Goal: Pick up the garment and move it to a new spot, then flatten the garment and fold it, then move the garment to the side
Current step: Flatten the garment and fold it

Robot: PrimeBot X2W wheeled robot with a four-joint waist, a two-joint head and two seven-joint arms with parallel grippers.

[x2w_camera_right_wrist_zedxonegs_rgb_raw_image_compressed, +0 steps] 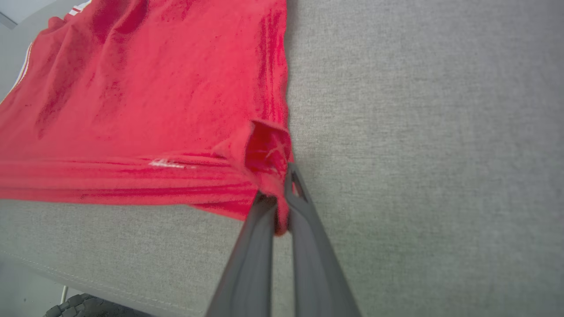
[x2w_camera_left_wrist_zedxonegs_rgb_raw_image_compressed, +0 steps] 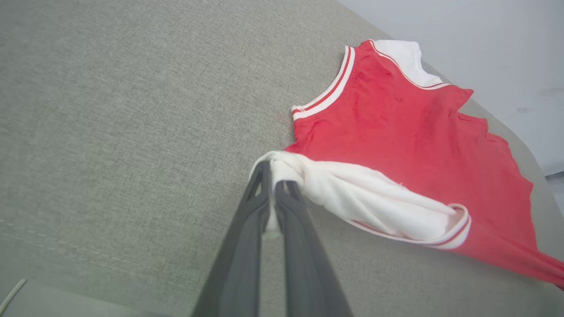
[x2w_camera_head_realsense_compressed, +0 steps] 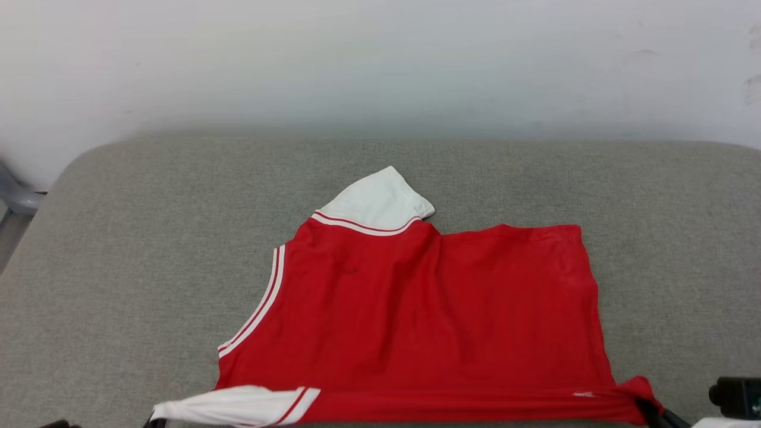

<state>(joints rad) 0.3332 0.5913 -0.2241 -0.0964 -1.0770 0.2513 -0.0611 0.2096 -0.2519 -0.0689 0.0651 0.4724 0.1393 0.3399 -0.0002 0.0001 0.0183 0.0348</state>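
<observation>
The garment (x2w_camera_head_realsense_compressed: 416, 309) is soft, matte red jersey cloth. It lies mostly flat across the lower centre of the head view on the table (x2w_camera_head_realsense_compressed: 148, 238), whose top is coarse grey woven fabric with rounded corners and a stitched seam near its front edge. One white sleeve panel, edged with thin red-and-white stripes, sticks up as a blunt wedge at the upper centre of the cloth. The same trim curves down an opening at the left. The near edge is drawn into a taut, ridged band along the bottom of the frame.

The left tool (x2w_camera_left_wrist_zedxonegs_rgb_raw_image_compressed: 273, 176) has two long dark fingers rising from the bottom centre of the left wrist view, and it is clamped on the bunched white sleeve. The right tool (x2w_camera_right_wrist_zedxonegs_rgb_raw_image_compressed: 284, 185) slants up from the bottom of its wrist view and is pinched tight on the red hem corner. A pale, smooth wall (x2w_camera_head_realsense_compressed: 380, 59) runs across the top of the head view.
</observation>
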